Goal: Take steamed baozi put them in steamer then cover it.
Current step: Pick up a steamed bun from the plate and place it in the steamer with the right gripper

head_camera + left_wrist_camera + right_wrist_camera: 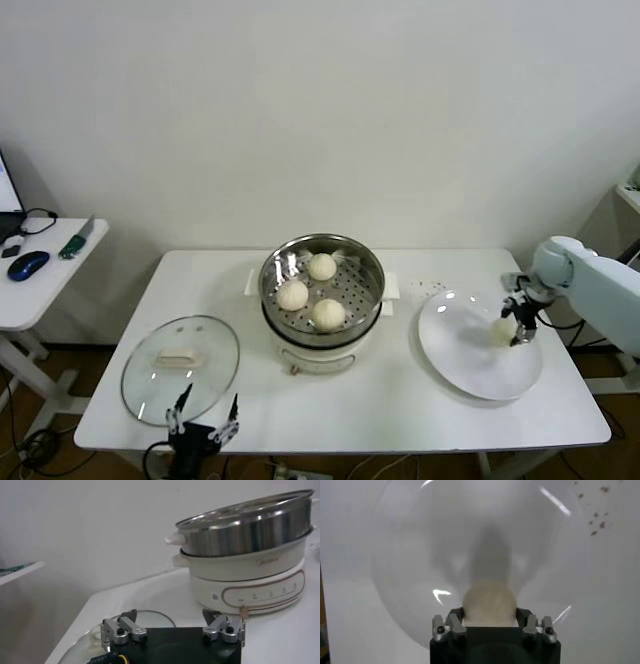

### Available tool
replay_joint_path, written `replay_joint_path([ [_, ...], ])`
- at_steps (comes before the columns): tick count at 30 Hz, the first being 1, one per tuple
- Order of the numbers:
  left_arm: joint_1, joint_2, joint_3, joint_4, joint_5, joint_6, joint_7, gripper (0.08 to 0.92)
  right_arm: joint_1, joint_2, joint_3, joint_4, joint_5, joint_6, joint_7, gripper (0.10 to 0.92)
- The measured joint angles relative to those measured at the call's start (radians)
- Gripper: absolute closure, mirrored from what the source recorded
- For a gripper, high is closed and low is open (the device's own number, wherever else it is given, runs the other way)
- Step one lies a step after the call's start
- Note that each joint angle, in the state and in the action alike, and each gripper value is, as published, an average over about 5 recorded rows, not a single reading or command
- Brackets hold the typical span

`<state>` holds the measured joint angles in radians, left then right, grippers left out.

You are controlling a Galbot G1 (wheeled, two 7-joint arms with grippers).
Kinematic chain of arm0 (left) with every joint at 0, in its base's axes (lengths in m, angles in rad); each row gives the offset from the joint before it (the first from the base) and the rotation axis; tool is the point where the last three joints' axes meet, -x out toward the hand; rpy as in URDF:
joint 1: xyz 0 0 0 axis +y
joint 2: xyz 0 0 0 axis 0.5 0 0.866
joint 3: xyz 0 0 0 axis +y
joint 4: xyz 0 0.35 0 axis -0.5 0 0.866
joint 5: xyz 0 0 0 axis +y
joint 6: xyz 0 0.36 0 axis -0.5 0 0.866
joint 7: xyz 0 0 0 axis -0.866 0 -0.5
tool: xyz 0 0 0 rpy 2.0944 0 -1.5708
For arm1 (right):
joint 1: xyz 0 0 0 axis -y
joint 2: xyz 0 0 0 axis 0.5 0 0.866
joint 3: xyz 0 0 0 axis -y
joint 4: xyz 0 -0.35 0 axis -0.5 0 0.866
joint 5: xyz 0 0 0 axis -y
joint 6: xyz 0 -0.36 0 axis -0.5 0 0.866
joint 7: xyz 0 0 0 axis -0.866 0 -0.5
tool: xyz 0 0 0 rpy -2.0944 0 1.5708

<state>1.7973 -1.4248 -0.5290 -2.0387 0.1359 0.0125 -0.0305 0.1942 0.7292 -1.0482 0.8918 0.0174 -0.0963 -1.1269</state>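
Note:
The steamer (372, 262) stands mid-table on its white pot base, with three baozi (322, 266) (292, 294) (328, 313) inside. Another baozi (502, 331) is just above the white plate (470, 360) at the right, and my right gripper (512, 330) is shut on it. The right wrist view shows that baozi (489, 597) between the fingers of my right gripper (490, 614), above the plate (420, 555). The glass cover (180, 368) lies flat at the front left. My left gripper (207, 403) hangs open at the table's front edge beside it, holding nothing. The left wrist view shows my left gripper (170, 614), the cover (150, 617) and the steamer (245, 530).
A small side table (60, 275) stands to the left with a blue mouse (27, 265) and a green-handled tool (72, 243). Dark crumbs (595, 515) dot the table beyond the plate. The wall is close behind the table.

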Motion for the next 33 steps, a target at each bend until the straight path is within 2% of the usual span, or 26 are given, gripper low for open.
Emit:
replay_joint_path([
  [8,-0.009,0.010,0.020,-0.001,0.006,-0.002,0.013,0.177,0.256,0.072,-0.213,0.060,0.226,-0.058,0.022,0.343],
  [21,0.002,0.032,0.041,-0.002,0.005,-0.020,0.023,0.177,0.563,0.298,-0.492,0.125,0.627,-0.159,0.068,0.336],
  [27,-0.003,0.034,0.045,-0.003,0.003,-0.021,0.023,0.177,0.606,0.399,-0.561,0.139,0.738,-0.189,0.090,0.330],
  [33,-0.004,0.036,0.044,-0.002,-0.004,-0.023,0.022,0.177,0.608,0.484,-0.601,0.135,0.788,-0.203,0.105,0.330],
])
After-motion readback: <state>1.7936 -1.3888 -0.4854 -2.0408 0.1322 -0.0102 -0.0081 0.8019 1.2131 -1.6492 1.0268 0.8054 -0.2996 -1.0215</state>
